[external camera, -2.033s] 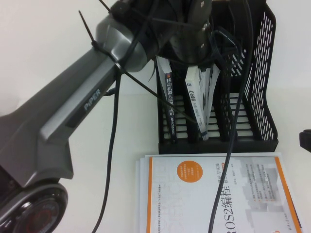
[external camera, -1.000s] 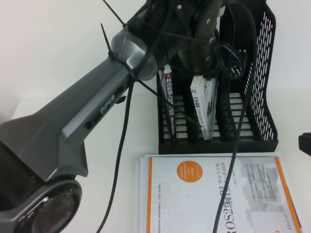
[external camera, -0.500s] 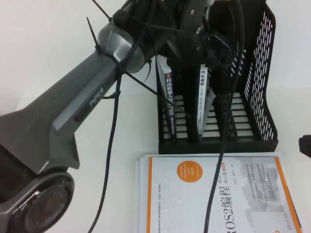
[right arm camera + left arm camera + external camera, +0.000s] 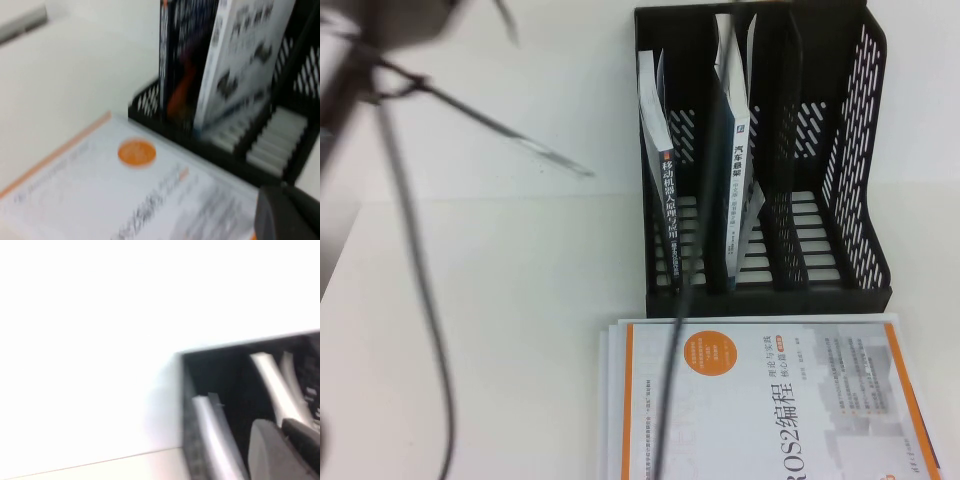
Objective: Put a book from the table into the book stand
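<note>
The left arm [image 4: 365, 45] is a dark smear at the high view's top-left corner, its claw out of sight. The left claw [image 4: 280, 447] and right claw [image 4: 287, 215] show only as blurred grey stubs cut by their frames' edges.

The orange-striped book [image 4: 760, 400] runs off the bottom edge.

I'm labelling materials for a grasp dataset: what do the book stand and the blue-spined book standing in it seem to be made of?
Book stand: looks like moulded black plastic, fairly matte, judging by its perforated side walls and slatted floor.
Book: paper with a soft, slightly glossy cover; it bows a little as it leans in the leftmost slot.
Left end effector: blurred beside the stand. Right end effector: hanging over the table.
</note>
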